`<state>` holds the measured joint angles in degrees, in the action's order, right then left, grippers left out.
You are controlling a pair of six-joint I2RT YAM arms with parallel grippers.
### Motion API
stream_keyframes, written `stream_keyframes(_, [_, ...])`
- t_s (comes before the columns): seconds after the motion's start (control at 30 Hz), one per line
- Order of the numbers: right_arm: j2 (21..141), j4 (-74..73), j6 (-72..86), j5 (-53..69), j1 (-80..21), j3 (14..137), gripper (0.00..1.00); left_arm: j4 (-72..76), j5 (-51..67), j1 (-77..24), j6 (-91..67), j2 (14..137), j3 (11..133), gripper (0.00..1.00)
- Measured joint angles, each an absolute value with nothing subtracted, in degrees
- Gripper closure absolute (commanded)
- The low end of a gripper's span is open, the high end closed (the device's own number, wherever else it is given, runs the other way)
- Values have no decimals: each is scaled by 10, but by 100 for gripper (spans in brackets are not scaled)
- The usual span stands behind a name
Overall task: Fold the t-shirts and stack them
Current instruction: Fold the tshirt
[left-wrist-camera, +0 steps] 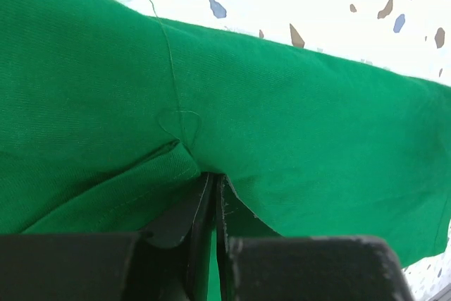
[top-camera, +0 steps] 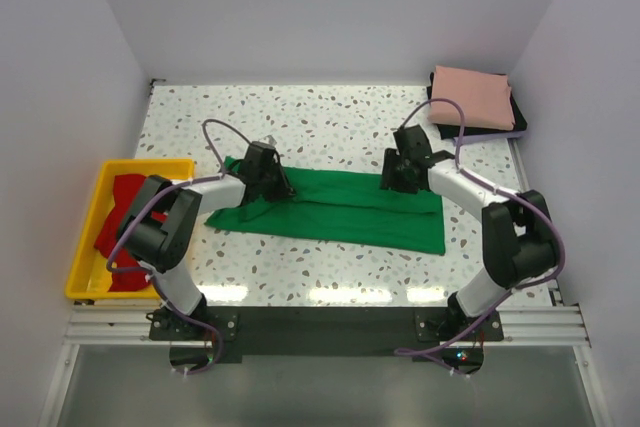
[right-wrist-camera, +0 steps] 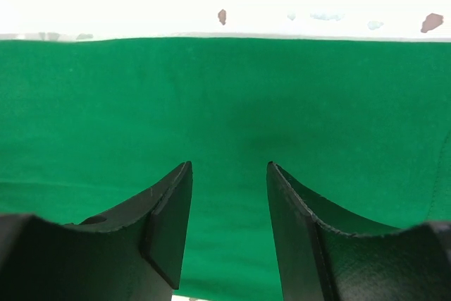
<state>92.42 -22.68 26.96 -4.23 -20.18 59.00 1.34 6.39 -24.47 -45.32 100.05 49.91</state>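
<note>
One shirt is lying nearest to us: the red t-shirt (top-camera: 125, 215) is sitting crumpled in the yellow tray (top-camera: 150, 165) at the near left, and we are judging it not yet folded.

Farther in, the green t-shirt (top-camera: 340, 209) is stretching across the middle of the table (top-camera: 330, 117) as a long band. It is seemingly folded lengthwise, with a sleeve sticking out at its near left end. We are taking this as the shirt in hand, partway folded. The left gripper (top-camera: 268, 179) is sitting on its left end, and the left wrist view is showing its fingers pressing together on a pinch of green cloth beside a seam. The right gripper (top-camera: 398, 172) is hovering over the band's far edge toward the right end. Its jaws are standing apart with nothing between them, and the cloth is lying flat beneath.

Farthest off, in the far right corner, the pink t-shirt (top-camera: 470, 97) is resting folded on a dark stack (top-camera: 518, 119). We cannot tell what that dark layer is. So we are counting one shirt folded and stacked, one underway and one untouched.

For room, bare table is showing both near and far of the green band, so a fold either way is looking free. The right end is stopping short of the table's right edge. The left end is lying close to the tray, so we are minding the sleeve snagging on its wall.
</note>
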Motion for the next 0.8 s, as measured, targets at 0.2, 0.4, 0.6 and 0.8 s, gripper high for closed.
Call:
stream_keyframes(0.2, [927, -227, 269, -67, -202, 588, 48, 20, 58, -245, -459, 1004, 499, 90])
stream_keyframes(0.4, [941, -227, 270, -94, -202, 578, 45, -15, 46, -245, -454, 1028, 542, 90])
stream_keyframes(0.6, [947, -221, 281, -94, -202, 548, 45, -53, 36, -244, -442, 1065, 603, 91])
stream_keyframes(0.8, [936, -190, 299, -82, -202, 519, 45, -100, 17, -243, -411, 1122, 698, 91])
